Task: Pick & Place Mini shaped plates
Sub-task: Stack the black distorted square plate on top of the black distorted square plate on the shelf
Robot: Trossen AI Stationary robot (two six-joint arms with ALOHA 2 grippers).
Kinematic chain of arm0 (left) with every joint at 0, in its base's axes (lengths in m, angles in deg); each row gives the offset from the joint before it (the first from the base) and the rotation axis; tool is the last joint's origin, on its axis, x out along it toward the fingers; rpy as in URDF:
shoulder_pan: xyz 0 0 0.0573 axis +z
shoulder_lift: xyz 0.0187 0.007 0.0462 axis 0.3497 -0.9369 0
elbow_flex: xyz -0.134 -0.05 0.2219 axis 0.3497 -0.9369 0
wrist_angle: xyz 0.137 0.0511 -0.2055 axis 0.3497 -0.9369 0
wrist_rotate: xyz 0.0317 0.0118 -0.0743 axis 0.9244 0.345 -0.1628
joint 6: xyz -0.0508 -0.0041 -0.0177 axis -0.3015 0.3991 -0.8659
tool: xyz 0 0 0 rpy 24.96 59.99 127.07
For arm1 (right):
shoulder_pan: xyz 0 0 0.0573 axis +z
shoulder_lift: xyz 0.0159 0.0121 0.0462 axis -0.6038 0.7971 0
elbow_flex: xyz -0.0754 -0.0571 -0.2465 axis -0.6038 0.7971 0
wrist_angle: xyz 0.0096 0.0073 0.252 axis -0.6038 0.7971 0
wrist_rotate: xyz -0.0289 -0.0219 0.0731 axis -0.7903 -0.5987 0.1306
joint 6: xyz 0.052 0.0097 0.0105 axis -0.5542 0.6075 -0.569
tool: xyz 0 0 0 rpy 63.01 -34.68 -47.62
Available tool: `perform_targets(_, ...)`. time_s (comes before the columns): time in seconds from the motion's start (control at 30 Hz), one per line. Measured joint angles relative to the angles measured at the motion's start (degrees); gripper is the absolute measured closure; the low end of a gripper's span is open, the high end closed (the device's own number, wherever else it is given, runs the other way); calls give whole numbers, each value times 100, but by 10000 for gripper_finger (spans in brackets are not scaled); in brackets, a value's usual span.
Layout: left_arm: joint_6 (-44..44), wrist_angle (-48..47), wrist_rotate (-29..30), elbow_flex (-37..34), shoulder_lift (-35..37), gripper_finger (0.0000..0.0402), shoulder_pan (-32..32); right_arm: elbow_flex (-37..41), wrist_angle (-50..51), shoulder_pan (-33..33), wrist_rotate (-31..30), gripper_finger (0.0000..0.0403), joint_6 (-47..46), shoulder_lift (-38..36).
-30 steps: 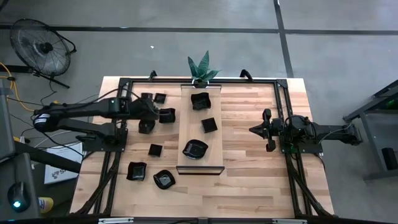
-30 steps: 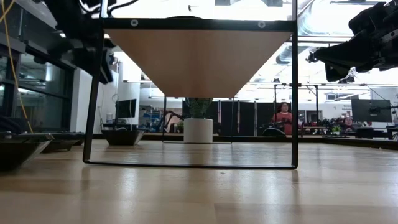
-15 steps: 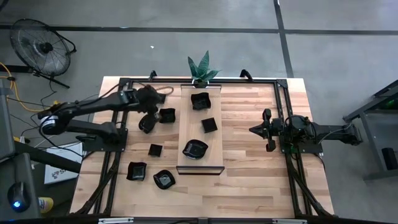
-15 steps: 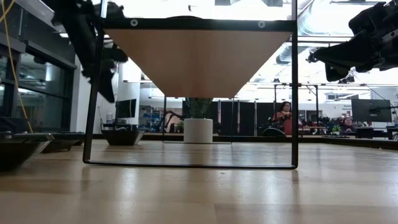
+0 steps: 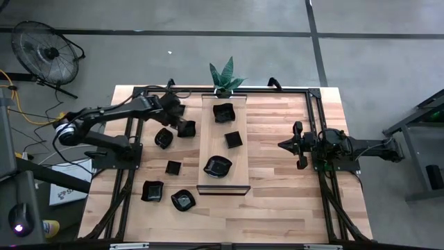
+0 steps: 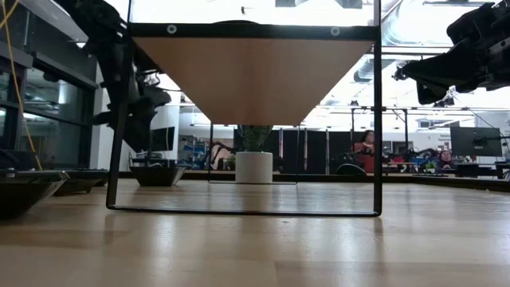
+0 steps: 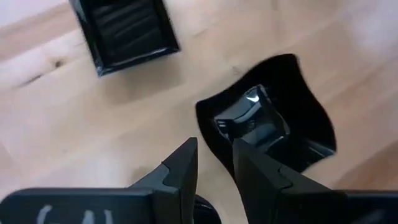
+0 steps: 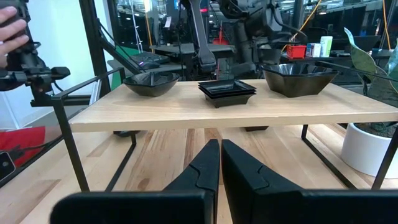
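Left claw (image 5: 182,119): positioned above the table's far left part, just beside the raised board; in the left wrist view its fingers (image 7: 180,168) are seen slightly apart, with nothing between them.
Wavy-rimmed plate (image 7: 267,121): seen right under the left claw in the wrist view, lying flat on the table (image 5: 277,167); one fingertip overlaps its near rim, but contact cannot be told.
Square plate (image 7: 121,28): lying flat on the table a little beyond the wavy-rimmed plate, apart from it.
Other plates on the table: four more black ones are spread over the left side, among them one (image 5: 163,137) near the left claw and one (image 5: 183,200) near the front edge.
Raised board (image 5: 223,186): a long pale wooden board on a black frame at the table's middle; four black plates are carried on it, a wavy one (image 5: 223,112) at the far end, two stacked square ones (image 5: 233,139) in the middle and a bowl-like one (image 5: 218,166) toward the near end.
Right claw (image 5: 299,146): held above the table's right side, well apart from all plates; its fingers are pressed together and empty.
Potted plant (image 5: 225,78): standing at the table's far edge behind the board.
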Motion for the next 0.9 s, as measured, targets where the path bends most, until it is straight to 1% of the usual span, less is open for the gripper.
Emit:
perform_targets(0.27,-862,22,-74,2,-390,302,-6,0,2,0,-2,391,0,0)
perform_targets(0.4,-1021,24,-68,2,-421,302,-11,-1,1,-2,-2,391,0,-1)
perform_targets(0.57,-1307,8,156,-4,-421,302,-13,0,2,0,0,391,0,0)
perform_targets(0.73,-1497,201,13,-146,-421,302,-13,0,1,-1,0,391,0,-1)
perform_targets(0.9,-1655,462,-4,-392,-423,302,-13,0,0,0,-2,391,0,0)
